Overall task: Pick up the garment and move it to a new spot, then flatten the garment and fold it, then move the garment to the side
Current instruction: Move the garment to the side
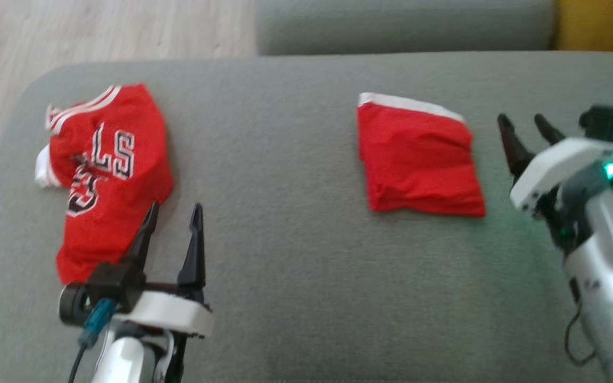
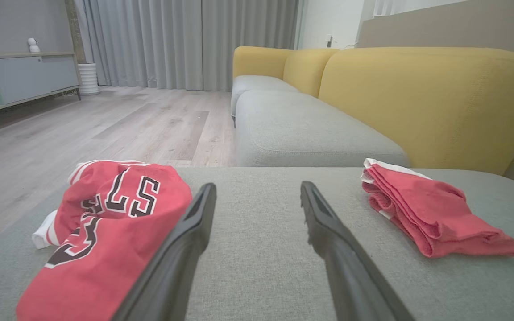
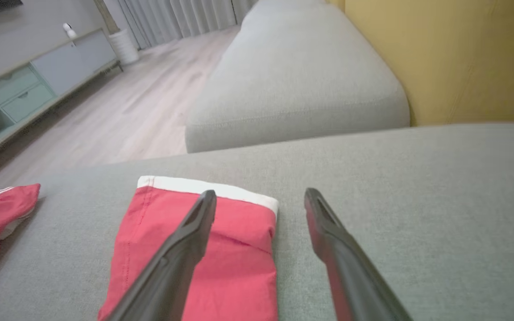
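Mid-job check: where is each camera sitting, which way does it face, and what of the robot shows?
Head view: above, looking down on the grey cushion; left gripper by the crumpled jersey, right gripper by the folded red garment, both open.
Left wrist view: low over the cushion, facing the yellow sofa back; own fingers between the two garments.
Right wrist view: above the folded red garment, tilted down; one of its own fingers in front of it.
Shared: all three show both garments.

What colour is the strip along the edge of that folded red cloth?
White; the strip on the folded cloth shows best in the right wrist view.
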